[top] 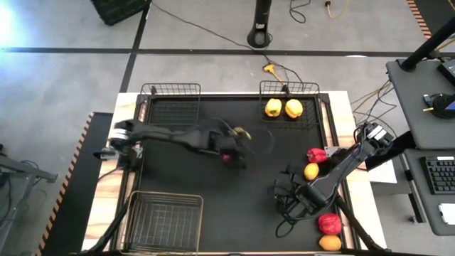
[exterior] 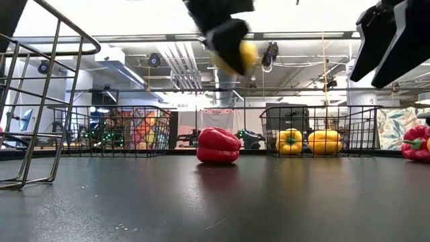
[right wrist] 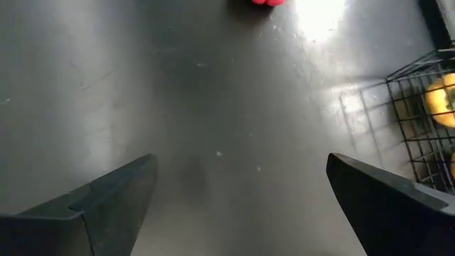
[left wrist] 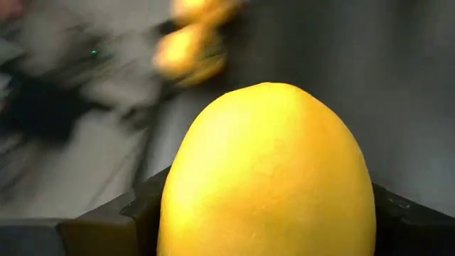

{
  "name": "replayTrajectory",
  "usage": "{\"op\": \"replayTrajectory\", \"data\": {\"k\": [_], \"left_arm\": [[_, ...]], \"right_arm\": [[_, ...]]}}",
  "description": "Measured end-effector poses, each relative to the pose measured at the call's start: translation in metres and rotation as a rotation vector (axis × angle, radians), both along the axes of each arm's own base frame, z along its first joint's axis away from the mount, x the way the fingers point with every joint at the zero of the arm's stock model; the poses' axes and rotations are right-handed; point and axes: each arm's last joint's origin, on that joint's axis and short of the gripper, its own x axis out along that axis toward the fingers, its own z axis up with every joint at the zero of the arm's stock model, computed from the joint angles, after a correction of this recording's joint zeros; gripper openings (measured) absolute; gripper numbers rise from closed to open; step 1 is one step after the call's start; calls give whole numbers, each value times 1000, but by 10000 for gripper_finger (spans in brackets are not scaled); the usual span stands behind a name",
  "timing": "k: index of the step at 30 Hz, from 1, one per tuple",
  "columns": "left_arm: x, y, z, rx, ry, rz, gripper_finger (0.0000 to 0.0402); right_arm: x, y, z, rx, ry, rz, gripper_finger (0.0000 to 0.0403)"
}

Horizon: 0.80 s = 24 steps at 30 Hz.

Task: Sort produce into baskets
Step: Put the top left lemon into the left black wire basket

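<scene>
Gripping a yellow citrus fruit (left wrist: 266,171), the left gripper (top: 238,135) is being held raised over the table's (top: 213,178) middle, fingers clamped on the fruit. A red pepper (exterior: 218,145) is lying just beneath. Three baskets are being left around: far-left basket (top: 170,99) empty, front-left basket (top: 163,220) empty, far-right basket (top: 288,99) holding yellow peppers. Right gripper (top: 284,195) is waiting wide apart, front-right.

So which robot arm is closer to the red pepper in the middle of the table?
The left. Its gripper hangs just above and beside the red bell pepper, jaws shut on a yellow citrus fruit. The right gripper waits nearer the table's right side, jaws open and empty.
</scene>
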Motion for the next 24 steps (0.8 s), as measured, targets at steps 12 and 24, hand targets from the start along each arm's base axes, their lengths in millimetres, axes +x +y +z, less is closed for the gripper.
{"op": "replayTrajectory", "data": {"k": [12,24], "left_arm": [[-151,109,31,-174,-172,714,269],[-217,213,-2,-484,-102,1043,270]], "right_arm": [[-8,-10,-26,-119,-38,-15,400],[-10,-21,-35,-161,-9,-27,400]]}}
